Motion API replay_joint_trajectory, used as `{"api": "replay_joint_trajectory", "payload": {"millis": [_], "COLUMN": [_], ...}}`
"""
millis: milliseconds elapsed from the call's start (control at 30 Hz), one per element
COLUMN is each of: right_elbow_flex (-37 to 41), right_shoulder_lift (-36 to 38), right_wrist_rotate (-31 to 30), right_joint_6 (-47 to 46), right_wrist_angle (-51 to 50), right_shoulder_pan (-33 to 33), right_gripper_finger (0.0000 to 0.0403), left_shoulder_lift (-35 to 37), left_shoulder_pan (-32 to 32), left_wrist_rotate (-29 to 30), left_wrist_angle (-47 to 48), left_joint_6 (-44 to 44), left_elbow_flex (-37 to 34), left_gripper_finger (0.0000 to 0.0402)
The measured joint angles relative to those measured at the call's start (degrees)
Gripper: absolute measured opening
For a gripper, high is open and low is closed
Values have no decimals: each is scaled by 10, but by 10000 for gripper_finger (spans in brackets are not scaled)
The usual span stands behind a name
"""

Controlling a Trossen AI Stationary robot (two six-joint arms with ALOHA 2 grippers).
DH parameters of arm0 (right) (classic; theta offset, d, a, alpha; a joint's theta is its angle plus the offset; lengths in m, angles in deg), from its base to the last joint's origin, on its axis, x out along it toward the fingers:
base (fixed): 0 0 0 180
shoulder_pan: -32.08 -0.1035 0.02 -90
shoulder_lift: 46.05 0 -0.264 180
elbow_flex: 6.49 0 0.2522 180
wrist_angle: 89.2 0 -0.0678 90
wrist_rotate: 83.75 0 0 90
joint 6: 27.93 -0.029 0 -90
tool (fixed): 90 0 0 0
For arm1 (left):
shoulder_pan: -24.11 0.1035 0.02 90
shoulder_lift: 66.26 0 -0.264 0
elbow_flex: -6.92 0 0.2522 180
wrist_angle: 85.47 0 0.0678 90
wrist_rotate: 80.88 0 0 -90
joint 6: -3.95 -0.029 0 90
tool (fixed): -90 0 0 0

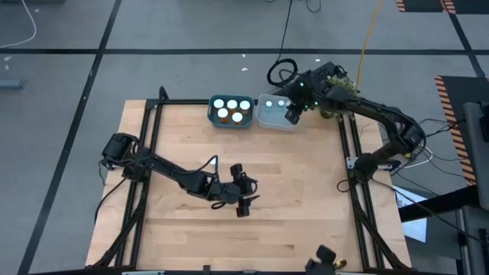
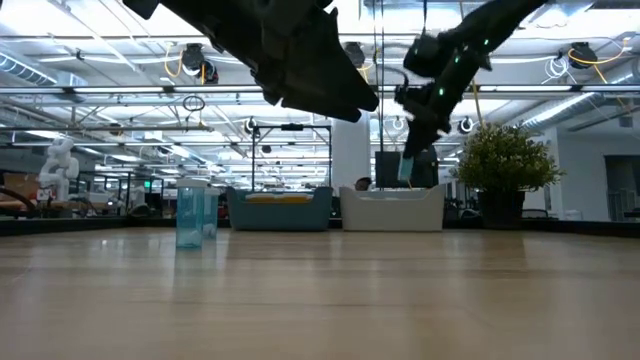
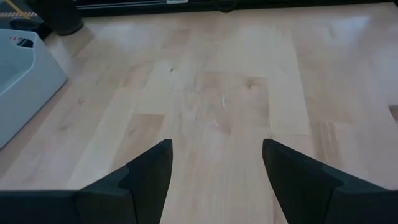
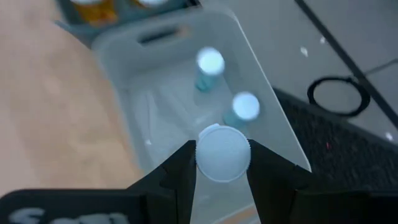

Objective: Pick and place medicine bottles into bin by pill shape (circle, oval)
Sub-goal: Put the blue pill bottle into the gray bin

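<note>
My right gripper [image 4: 222, 163] hangs over the white bin [image 1: 276, 114] at the table's far edge, shut on a pale-blue medicine bottle [image 2: 405, 167]. Two more pale-blue bottles [image 4: 209, 65] [image 4: 244, 109] stand upright inside that bin. To its left, the blue bin [image 1: 231, 111] holds several white-capped orange bottles. Two pale-blue bottles [image 2: 190, 215] stand upright on the table in the low view. My left gripper [image 1: 243, 197] is open above the middle of the table, with only bare wood between its fingers [image 3: 149, 171]. My right gripper pinches the bottle between its two fingers, at the sides of its round pale cap [image 4: 222, 154]. The fingers come from above, pointing down. The bottle hangs upright, lifted clear above the white bin's inside.
The two bins stand side by side at the far edge. Black frame rails [image 1: 145, 153] run along the table's left and right sides. A potted plant [image 2: 505, 170] stands beyond the far right corner. Bare wood [image 1: 306, 198] spreads between the arms.
</note>
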State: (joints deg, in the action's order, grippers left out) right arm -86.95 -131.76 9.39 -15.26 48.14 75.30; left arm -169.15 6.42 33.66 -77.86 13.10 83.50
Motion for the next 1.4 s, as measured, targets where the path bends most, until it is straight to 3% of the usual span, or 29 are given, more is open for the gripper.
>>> {"api": "replay_joint_trajectory", "payload": {"millis": [400,1167,1400], "right_elbow_flex": [0,0,1], "right_shoulder_lift": [-110,-152,-152], "right_wrist_rotate": [-2,-16,-16], "right_joint_6": [37,51,45], "right_wrist_angle": [42,54,45], "right_shoulder_pan": [52,63,62], "right_gripper_finger": [121,122,154], "left_shoulder_lift": [0,1,1], "left_shoulder_pan": [18,57,61], "left_wrist_rotate": [-5,-32,-37], "left_wrist_angle": [1,-1,-1], "left_joint_6": [-21,-64,-65], "left_elbow_flex": [0,0,0], "left_gripper_finger": [250,250,250]}}
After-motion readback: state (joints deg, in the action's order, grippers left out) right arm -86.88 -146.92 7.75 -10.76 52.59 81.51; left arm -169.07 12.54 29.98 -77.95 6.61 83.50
